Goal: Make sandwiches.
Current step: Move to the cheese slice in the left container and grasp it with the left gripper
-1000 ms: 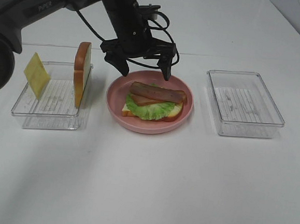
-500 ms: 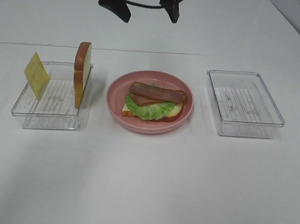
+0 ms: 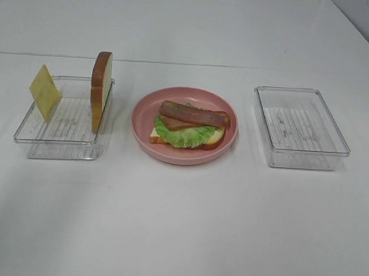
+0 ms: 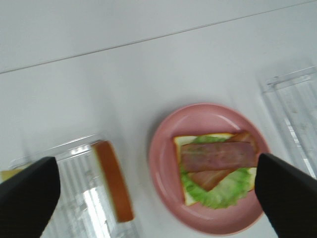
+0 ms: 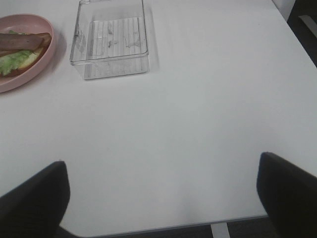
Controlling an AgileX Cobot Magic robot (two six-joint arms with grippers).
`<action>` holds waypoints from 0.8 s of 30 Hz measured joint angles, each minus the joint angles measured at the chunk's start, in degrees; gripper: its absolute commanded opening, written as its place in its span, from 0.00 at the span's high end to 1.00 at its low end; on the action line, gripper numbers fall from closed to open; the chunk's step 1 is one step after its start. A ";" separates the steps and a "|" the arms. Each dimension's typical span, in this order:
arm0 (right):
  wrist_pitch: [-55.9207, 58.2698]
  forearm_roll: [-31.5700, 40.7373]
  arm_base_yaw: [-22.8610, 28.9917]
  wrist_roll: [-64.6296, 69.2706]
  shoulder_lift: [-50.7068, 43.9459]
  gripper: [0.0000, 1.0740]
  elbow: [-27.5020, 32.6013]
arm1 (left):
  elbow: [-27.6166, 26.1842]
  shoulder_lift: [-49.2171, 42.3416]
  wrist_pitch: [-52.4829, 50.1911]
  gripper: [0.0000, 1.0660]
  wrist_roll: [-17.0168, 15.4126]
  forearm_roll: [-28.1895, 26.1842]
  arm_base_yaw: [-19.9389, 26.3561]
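Observation:
A round pink plate holds a white bread slice, a green lettuce leaf on it and reddish-brown bacon strips on top. A second bread slice stands on edge in the left clear tray, beside a yellow cheese square. Neither gripper shows in the exterior view. In the left wrist view my left gripper is open and empty, high above the plate and bacon. My right gripper is open and empty over bare table.
A clear tray with nothing in it stands right of the plate; it also shows in the right wrist view. The white table's front edge lies close under the right gripper.
The left arm has lifted up and back from above the plate and left the exterior view. The food and trays have not moved.

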 measured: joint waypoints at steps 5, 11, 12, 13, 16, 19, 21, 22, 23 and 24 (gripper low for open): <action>0.00 0.00 0.00 0.00 0.00 0.08 0.00 | 8.54 -3.95 0.06 0.06 2.01 5.67 4.70; 0.00 0.00 0.00 0.00 0.00 0.08 0.00 | 13.69 -3.95 0.06 0.06 2.98 8.25 8.31; 0.00 0.00 0.00 0.00 0.00 0.08 0.00 | 14.32 -3.50 0.17 0.06 2.29 7.62 9.34; 0.00 0.00 0.00 0.00 0.00 0.08 0.00 | 14.32 -3.50 0.17 0.06 2.29 7.62 9.34; 0.00 0.00 0.00 0.00 0.00 0.08 0.00 | 14.44 -1.95 0.17 0.08 1.66 6.42 11.12; 0.00 0.00 0.00 0.00 0.00 0.08 0.00 | 14.44 0.11 0.11 0.09 1.49 4.81 12.55; 0.00 0.00 0.00 0.00 0.00 0.08 0.00 | 14.50 2.01 0.11 0.11 1.49 4.13 12.72; 0.00 0.00 0.00 0.00 0.00 0.08 0.00 | 14.50 3.95 0.06 0.11 1.49 4.13 12.72; 0.00 0.00 0.00 0.00 0.00 0.08 0.00 | 14.50 3.95 0.06 0.11 1.49 4.13 12.72; 0.00 0.00 0.00 0.00 0.00 0.08 0.00 | 14.50 4.76 0.06 0.11 1.49 4.13 12.72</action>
